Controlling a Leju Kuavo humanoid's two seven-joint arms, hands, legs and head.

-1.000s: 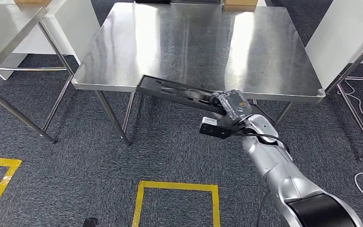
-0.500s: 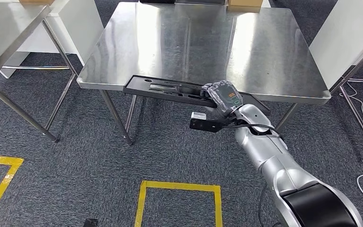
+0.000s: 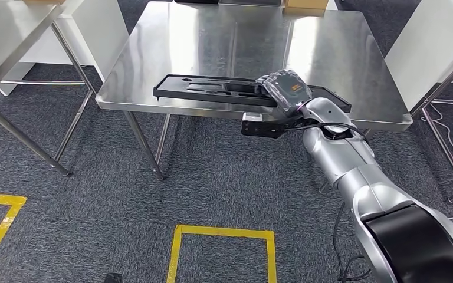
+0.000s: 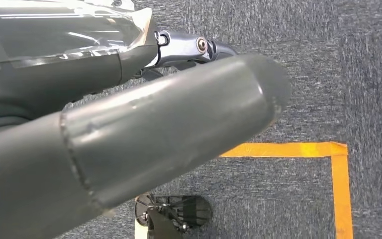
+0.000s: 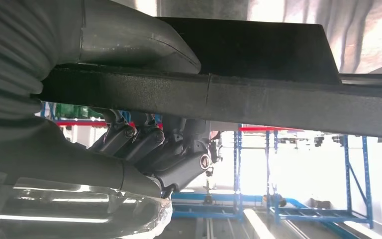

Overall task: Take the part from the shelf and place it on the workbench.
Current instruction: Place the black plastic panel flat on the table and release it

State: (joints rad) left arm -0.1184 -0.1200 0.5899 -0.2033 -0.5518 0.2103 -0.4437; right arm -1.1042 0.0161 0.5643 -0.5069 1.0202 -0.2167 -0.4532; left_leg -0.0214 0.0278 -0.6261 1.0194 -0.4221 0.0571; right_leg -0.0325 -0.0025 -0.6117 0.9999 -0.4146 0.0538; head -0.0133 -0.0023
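Presently, the part [image 3: 212, 90], a long black tray with moulded recesses, is held by the right hand [image 3: 281, 88] over the near edge of the workbench [image 3: 330, 53]. The hand is closed on the tray's near long rim, right of the middle: in the right wrist view the thumb [image 5: 129, 37] is pressed on one face and the fingers [image 5: 144, 144] are curled against the other, the rim [image 5: 258, 102] clamped between them. The long axis is laid roughly parallel to the bench's front edge, the greater length running out to the robot's left of the hand and a shorter end [image 3: 336, 99] showing to its right. Whether the tray rests on the steel or is carried just above it cannot be told.

The left hand [image 4: 129, 149] is seen hanging over carpet and yellow floor tape [image 4: 328, 149]; it is open and empty. It is judged well apart from the work.

The set-down is judged nearly complete. The tray should be lowered flat, since the long unsupported left end may tip on release.
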